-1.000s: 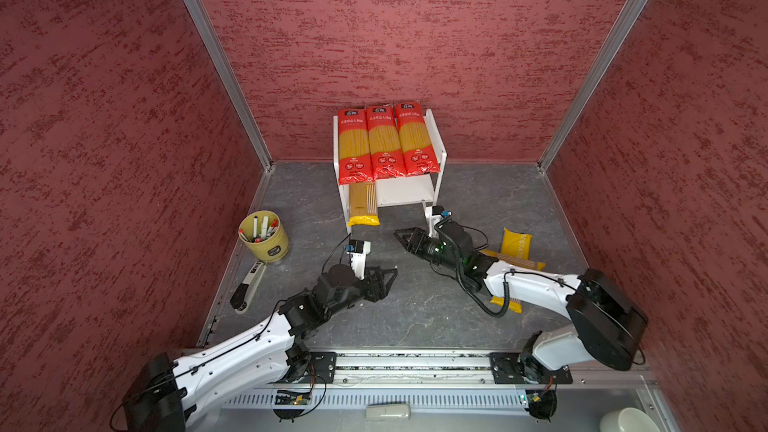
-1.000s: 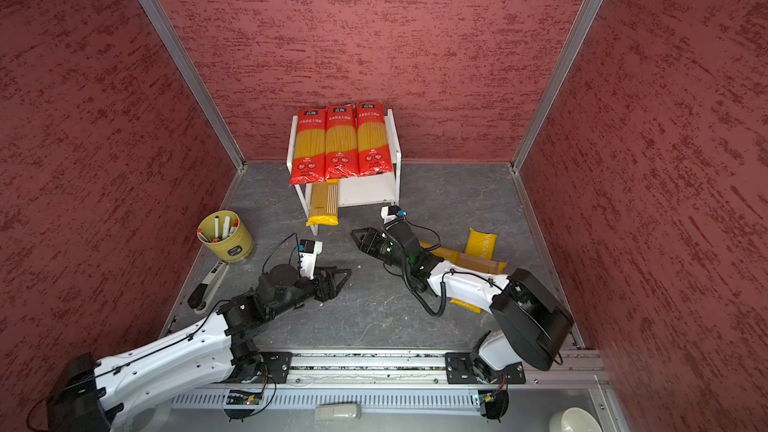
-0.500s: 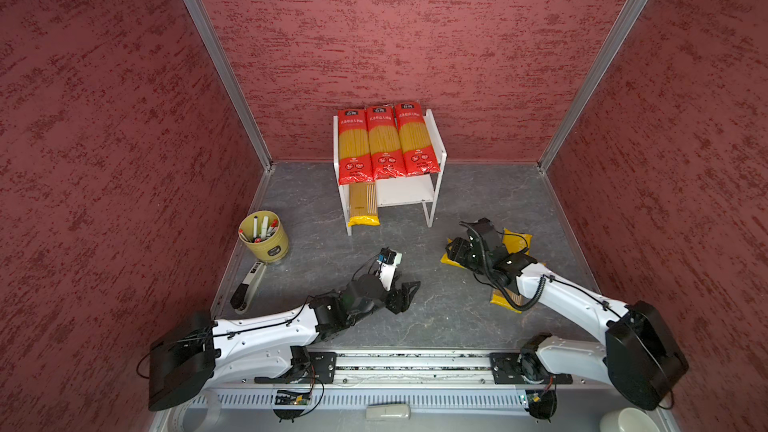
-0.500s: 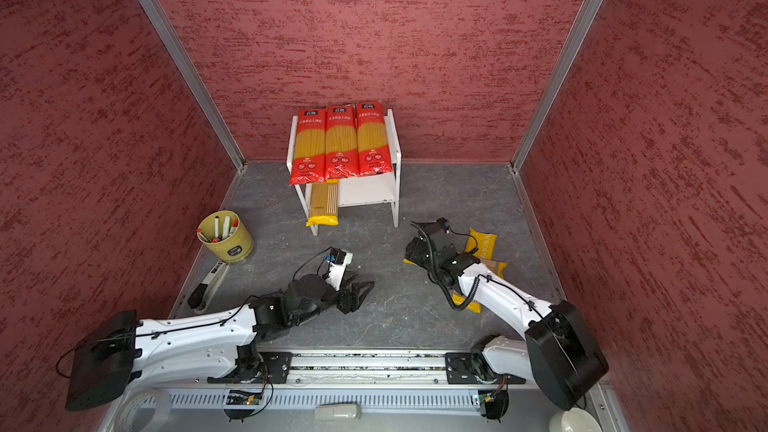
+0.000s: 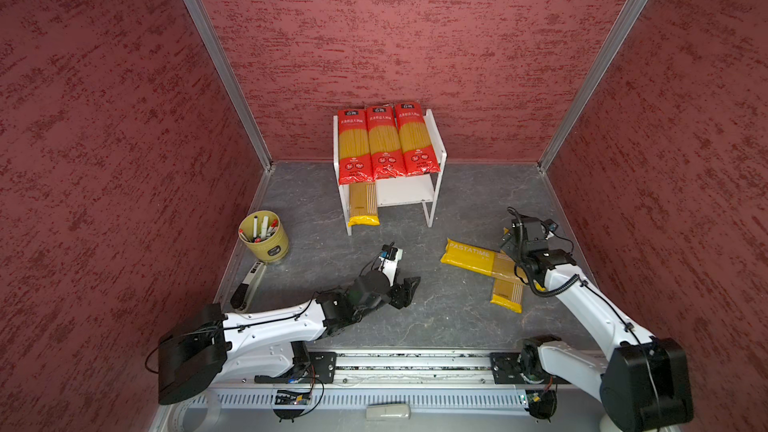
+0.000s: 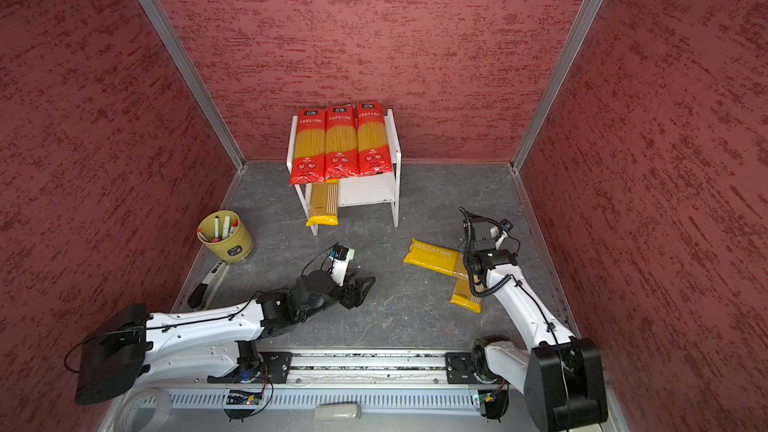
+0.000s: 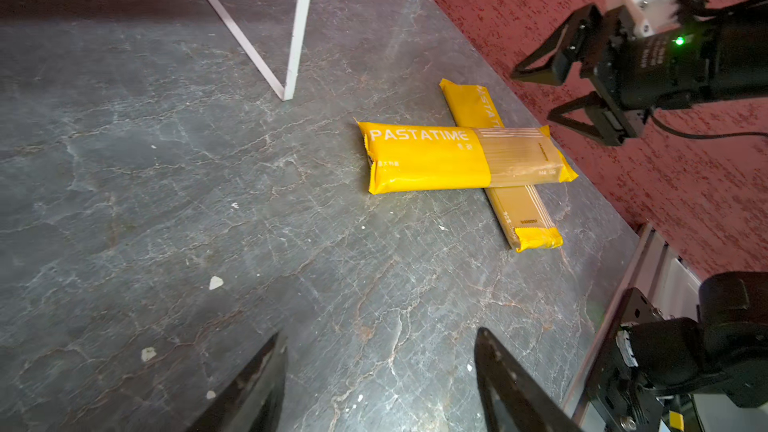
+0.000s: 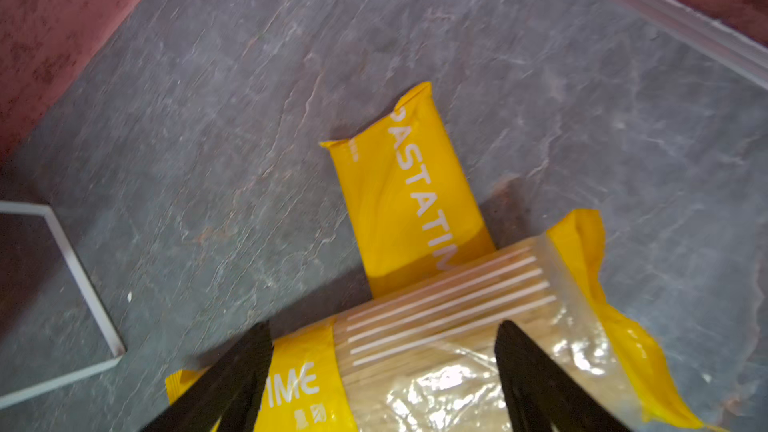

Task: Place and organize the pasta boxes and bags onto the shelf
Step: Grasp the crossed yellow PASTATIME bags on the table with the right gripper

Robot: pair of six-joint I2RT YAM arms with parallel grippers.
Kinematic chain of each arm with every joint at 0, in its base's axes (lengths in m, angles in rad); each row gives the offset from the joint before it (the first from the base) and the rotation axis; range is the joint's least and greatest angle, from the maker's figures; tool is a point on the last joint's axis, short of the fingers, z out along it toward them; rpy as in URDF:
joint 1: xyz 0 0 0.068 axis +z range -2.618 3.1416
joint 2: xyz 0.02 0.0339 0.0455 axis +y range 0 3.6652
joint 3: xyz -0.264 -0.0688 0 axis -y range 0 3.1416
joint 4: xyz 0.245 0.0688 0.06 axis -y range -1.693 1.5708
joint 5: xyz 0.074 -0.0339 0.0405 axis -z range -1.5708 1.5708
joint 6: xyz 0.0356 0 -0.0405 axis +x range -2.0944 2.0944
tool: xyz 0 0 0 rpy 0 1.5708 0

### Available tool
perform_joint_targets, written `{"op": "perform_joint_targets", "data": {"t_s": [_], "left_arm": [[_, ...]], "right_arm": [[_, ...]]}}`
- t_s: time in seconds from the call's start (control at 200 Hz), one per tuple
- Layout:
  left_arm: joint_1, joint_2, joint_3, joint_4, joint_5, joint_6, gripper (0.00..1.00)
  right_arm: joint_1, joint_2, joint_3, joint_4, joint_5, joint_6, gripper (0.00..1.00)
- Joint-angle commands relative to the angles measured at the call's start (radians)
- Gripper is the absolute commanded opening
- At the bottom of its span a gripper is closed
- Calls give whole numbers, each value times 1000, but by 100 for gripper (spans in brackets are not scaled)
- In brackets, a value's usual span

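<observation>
Three red pasta bags [image 5: 386,141] [image 6: 340,141] lie side by side on top of the white shelf [image 5: 440,135] [image 6: 395,139]. One yellow pack [image 5: 363,205] rests on the lower tier with its end sticking out. On the floor at the right, two yellow PASTATIME packs lie crossed, the upper pack [image 5: 473,258] [image 7: 432,157] [image 8: 415,380] over the lower pack [image 5: 507,295] [image 7: 523,218] [image 8: 407,189]. My right gripper [image 8: 382,326] [image 7: 532,95] hangs open just above the crossing, its jaws still above the upper pack. My left gripper [image 5: 409,288] [image 7: 378,334] is open and empty over bare floor.
A yellow-green cup of markers [image 5: 264,236] stands at the left wall, with a black-and-white tool [image 5: 249,286] on the floor beside it. Red walls close in on three sides. The arms' rail [image 5: 415,361] runs along the front.
My right gripper has swung from in front of the shelf to the right, over the crossed yellow packs, and opened wider. My left arm has shifted slightly to the right.
</observation>
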Motion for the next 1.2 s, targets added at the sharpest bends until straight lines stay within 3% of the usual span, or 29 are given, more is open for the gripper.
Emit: {"op": "perform_joint_targets", "data": {"t_s": [0.0,0.301,0.486,0.591,0.802,0.932,1.077,1.192], "left_arm": [[25,-25,-12,-8,12,-43,70],[62,-43,-26,-26,46,-58,70],[78,-40,-32,-13,63,-65,70],[81,-31,-32,-5,70,-70,70],[85,12,-8,2,93,-70,70],[85,35,15,-10,105,-69,70],[85,19,21,-46,102,-78,70],[86,9,9,-50,90,-87,70]], "right_arm": [[-50,-12,-34,-17,43,47,86],[-119,13,-102,46,-42,45,85],[-114,59,-142,119,-192,2,77],[-76,48,-159,121,-219,10,74],[47,59,-139,109,-186,13,74],[63,98,-109,124,-165,-4,74],[63,108,-11,39,-36,-45,75],[84,106,41,33,-3,-72,75]]}}
